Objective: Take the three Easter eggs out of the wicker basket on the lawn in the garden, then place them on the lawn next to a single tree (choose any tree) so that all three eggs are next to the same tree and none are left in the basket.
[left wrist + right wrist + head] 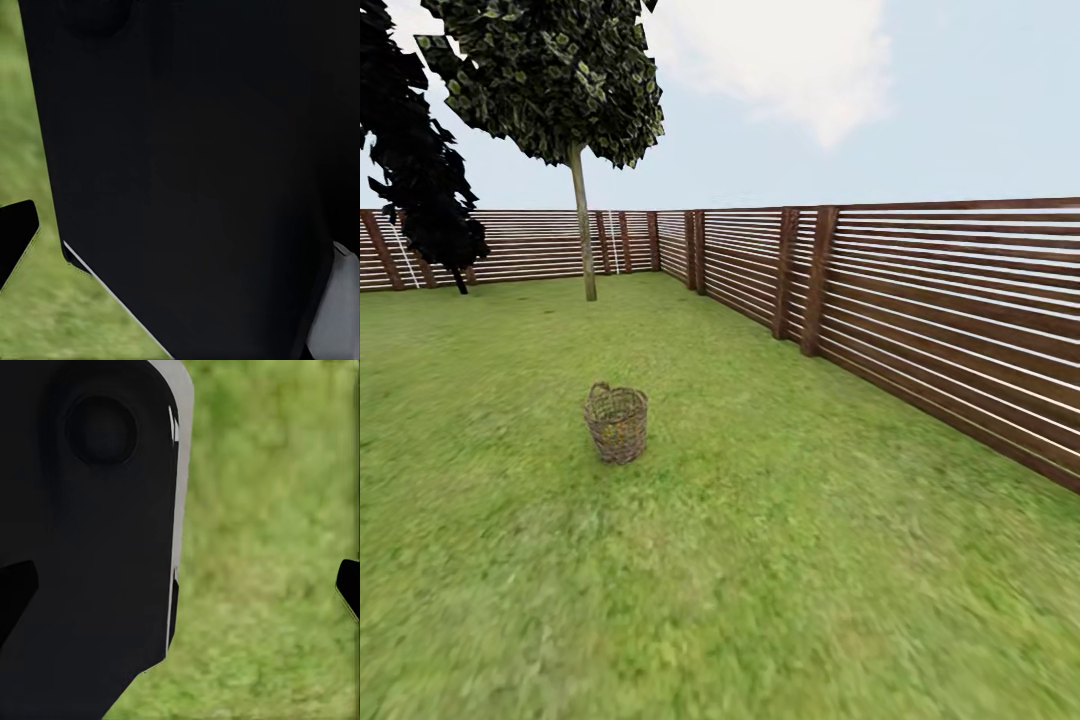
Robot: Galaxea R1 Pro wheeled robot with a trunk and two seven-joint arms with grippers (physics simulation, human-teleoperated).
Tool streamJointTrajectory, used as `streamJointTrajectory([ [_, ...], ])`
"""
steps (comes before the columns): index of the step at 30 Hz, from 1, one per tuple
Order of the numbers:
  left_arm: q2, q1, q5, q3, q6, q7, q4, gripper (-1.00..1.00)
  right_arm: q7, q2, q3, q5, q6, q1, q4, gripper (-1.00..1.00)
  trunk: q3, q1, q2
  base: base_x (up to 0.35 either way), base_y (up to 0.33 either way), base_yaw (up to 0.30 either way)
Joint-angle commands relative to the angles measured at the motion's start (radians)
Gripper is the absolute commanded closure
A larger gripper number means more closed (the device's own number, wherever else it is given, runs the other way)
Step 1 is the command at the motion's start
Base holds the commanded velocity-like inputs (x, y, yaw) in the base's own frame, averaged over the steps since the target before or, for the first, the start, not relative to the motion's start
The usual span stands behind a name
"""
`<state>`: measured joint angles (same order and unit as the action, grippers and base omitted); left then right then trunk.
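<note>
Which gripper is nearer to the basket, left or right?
Cannot tell, perhaps left. The basket stands far ahead, slightly left of centre; the left gripper and right gripper both hang by the robot's body, over lawn.

Woven-twig wicker basket (616, 424) (rough), slatted wooden fence (920, 310), mottled lawn (760, 560).

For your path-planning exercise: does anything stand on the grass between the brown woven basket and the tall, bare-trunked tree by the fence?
Nothing visible does. In the head view, open green lawn runs from the brown woven wicker basket to the slim grey-brown trunk of the tree. The brown slatted wooden fence runs along one side, off that line.
</note>
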<state>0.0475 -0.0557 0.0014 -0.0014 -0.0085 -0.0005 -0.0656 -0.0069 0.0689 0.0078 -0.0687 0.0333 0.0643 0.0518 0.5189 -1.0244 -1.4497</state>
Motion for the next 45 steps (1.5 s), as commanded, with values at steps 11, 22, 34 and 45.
streamJointTrajectory([
  [11,0.000,-0.001,0.000,0.000,-0.002,0.000,-0.002,-1.00,-0.001,0.002,0.000,-0.007,0.003,0.002,0.003,-1.00,0.001,-0.001,0.000,0.338,0.000,0.000],
  [22,0.015,-0.001,-0.007,-0.004,0.000,-0.001,0.007,-1.00,0.002,-0.004,-0.002,-0.005,0.003,0.002,-0.011,-1.00,0.001,-0.001,0.000,0.281,0.008,0.000],
  [34,0.045,0.000,0.087,0.005,0.036,0.059,-0.146,-1.00,-0.014,-0.037,-0.007,0.002,0.005,0.002,-0.101,-1.00,0.001,-0.001,0.000,0.006,0.001,0.000],
  [45,-0.133,0.265,0.298,0.122,0.366,0.192,-0.581,-1.00,-0.109,-0.070,0.021,-0.003,-0.567,0.304,-0.749,-1.00,0.001,-0.001,0.000,0.000,0.000,0.000],
])
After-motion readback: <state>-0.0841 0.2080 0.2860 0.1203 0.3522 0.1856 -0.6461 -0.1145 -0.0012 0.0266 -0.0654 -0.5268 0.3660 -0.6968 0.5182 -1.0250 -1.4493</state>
